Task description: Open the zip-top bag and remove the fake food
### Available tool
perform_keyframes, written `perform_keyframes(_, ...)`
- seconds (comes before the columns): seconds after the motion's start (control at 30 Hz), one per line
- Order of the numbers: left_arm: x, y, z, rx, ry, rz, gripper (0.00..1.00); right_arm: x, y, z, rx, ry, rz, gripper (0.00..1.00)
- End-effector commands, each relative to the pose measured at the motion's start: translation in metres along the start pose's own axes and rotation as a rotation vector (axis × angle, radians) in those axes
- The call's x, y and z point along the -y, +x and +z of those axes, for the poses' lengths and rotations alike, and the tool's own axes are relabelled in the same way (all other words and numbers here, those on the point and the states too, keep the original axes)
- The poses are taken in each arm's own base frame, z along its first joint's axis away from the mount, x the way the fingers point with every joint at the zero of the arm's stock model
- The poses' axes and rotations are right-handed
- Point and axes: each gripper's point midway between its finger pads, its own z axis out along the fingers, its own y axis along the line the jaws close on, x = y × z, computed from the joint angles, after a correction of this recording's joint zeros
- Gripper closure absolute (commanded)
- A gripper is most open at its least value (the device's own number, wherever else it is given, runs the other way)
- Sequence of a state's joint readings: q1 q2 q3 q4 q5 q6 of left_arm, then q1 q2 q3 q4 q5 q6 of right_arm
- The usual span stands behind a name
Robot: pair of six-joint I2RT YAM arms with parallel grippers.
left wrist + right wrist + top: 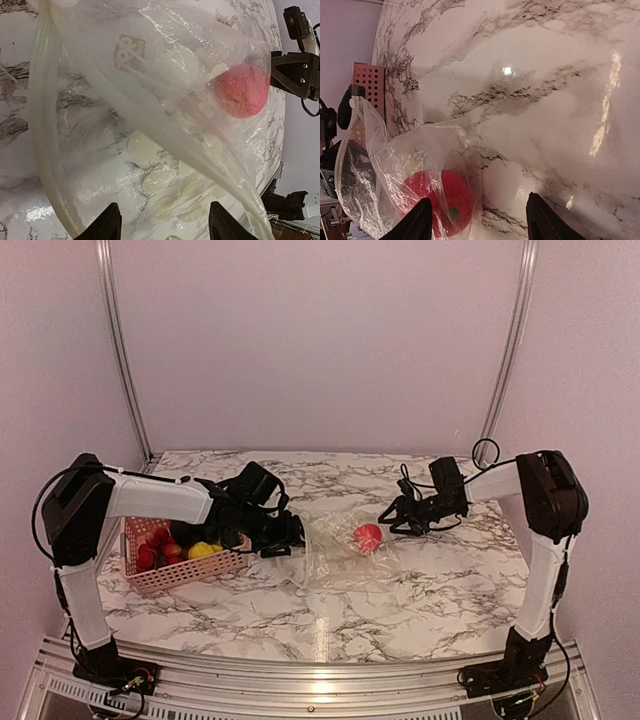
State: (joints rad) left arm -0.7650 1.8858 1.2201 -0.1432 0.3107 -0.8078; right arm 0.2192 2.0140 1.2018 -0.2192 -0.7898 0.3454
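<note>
Emptying the bag (pixel 325 560): one red toy fruit (pixel 368 537) is lying inside.
Left end effector (pixel 166 222) and right end effector (pixel 479 220) are gaping, gripping nothing; next, probably lifting the bag's closed end.

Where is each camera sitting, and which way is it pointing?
Top: above and behind the bases, looking down on the table; both arms show, left hand and right hand.
Left wrist: on the left arm, facing the right hand across the bag; its fingertips show at the bottom.
Right wrist: on the right arm, facing the basket across the table; its fingertips show at the bottom.
Shared: both wrist views show the red fruit in the bag.
</note>
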Motion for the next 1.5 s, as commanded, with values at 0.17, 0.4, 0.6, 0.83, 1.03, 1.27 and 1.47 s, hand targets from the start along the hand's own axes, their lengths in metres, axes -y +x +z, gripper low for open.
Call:
perform_keyframes(0.17, 0.010, -0.004, 0.021, -0.020, 0.035, -0.007, 0.41, -0.037, 0.006, 0.012, -0.020, -0.096, -0.051, 0.37)
perform_keyframes(0.4, 0.019, -0.006, 0.026, 0.018, 0.115, 0.000, 0.37, -0.029, 0.023, 0.016, -0.020, -0.061, -0.013, 0.55)
perform_keyframes(0.6, 0.014, -0.003, 0.045, 0.020, 0.140, -0.026, 0.37, -0.010, 0.034, 0.023, -0.035, -0.003, -0.003, 0.79)
perform_keyframes(0.83, 0.019, 0.001, 0.065, 0.007, 0.111, 0.013, 0.40, 0.009, 0.058, 0.038, -0.107, 0.146, -0.077, 1.00)
perform_keyframes(1.03, 0.053, 0.011, 0.071, -0.001, 0.258, 0.073, 0.39, 0.016, 0.075, 0.048, -0.146, 0.249, -0.138, 1.00)
perform_keyframes(1.27, 0.093, 0.017, 0.076, -0.009, 0.375, 0.142, 0.33, 0.012, 0.084, 0.057, -0.155, 0.300, -0.148, 1.00)
perform_keyframes(1.47, 0.099, 0.018, 0.088, -0.009, 0.349, 0.166, 0.24, -0.003, 0.091, 0.063, -0.162, 0.266, -0.140, 1.00)
